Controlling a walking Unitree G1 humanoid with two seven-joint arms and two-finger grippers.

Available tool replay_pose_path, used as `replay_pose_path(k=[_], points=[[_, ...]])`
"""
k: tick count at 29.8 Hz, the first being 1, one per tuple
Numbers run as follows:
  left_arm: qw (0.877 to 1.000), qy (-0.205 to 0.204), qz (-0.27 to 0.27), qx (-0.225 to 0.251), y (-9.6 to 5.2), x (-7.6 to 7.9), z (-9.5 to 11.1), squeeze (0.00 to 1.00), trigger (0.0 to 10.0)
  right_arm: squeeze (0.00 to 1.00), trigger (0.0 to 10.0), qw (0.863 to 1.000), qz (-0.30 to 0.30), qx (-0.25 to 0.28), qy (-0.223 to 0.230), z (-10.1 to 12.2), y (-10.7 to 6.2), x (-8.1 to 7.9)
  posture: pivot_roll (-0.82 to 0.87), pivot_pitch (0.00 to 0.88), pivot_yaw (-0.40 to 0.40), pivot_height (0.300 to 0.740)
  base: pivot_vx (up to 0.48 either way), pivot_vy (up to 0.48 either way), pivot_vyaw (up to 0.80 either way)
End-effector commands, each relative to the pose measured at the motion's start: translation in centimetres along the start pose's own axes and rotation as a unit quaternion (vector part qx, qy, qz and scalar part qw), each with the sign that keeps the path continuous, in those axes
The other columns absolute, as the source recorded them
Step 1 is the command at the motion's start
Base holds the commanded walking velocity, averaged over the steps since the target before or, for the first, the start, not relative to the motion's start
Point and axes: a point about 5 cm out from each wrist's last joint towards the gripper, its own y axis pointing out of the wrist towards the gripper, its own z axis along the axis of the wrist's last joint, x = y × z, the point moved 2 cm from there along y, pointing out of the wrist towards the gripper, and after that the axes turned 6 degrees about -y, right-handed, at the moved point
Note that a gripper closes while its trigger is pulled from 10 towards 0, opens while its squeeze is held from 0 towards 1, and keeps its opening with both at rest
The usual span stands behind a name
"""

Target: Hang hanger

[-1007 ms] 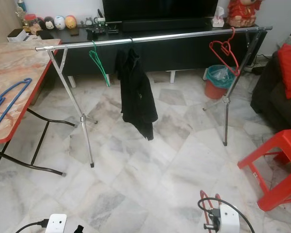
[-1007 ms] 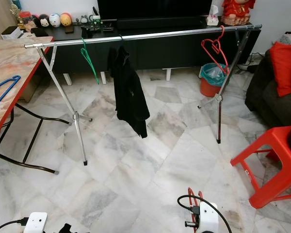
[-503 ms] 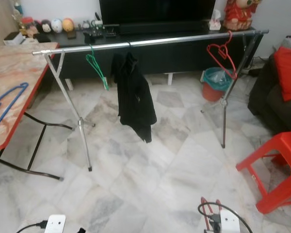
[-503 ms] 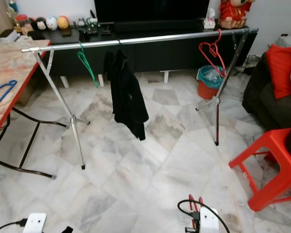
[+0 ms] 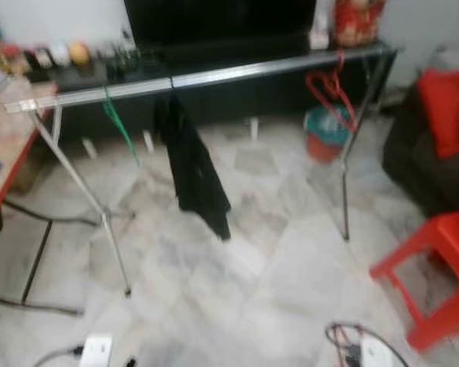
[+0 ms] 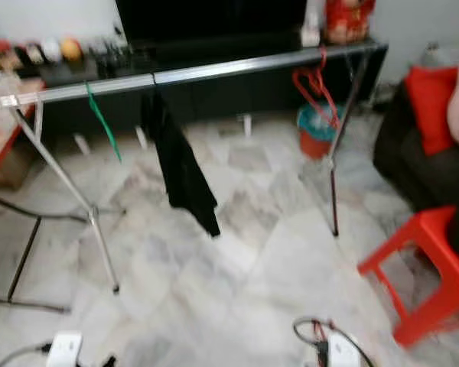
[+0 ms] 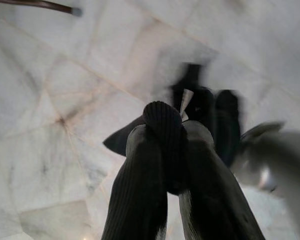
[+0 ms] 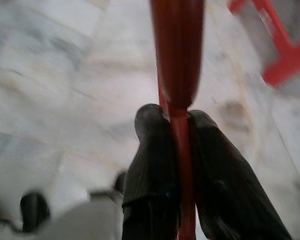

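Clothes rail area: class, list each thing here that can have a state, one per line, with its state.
Right gripper: shut on a red hanger.
Left gripper: shut, holding a black object.
Green hanger: hanging on the rail.
Black garment: hanging on the rail.
Second red hanger: hanging on the rail.

Marble floor; black TV cabinet; red stool.

A red hanger was clamped between the two black fingers of the right gripper, low over the marble floor. A silver clothes rail stood ahead, carrying a green hanger, a black jacket and another red hanger.
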Motion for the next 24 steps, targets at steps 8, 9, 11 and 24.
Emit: replay_pose_path(k=[8,9,11,24], points=[[1.000,-0.001,0.013,-0.001,-0.12,-1.04,-0.15,0.00,10.0,0.00,10.0,1.000,0.015,0.000,0.004,0.23,0.11,-1.17,0.01,0.032,0.034,0.740,0.412,0.000,0.00],[1.000,-0.001,0.013,-0.001,-0.12,-1.04,-0.15,0.00,10.0,0.00,10.0,1.000,0.015,0.000,0.004,0.23,0.11,-1.17,0.01,0.032,0.034,0.740,0.416,0.000,0.00],[1.000,-0.001,0.013,-0.001,-0.12,-1.01,-0.15,0.00,10.0,0.00,10.0,1.000,0.017,0.000,-0.001,0.29,0.14,-1.20,0.01,0.032,0.032,0.740,0.418,0.000,0.00],[1.000,-0.001,0.011,-0.002,-0.10,-0.81,-0.20,0.00,10.0,0.00,10.0,1.000,0.018,0.009,-0.007,0.85,0.28,-1.18,0.00,0.026,0.030,0.740,0.421,0.000,0.00]])
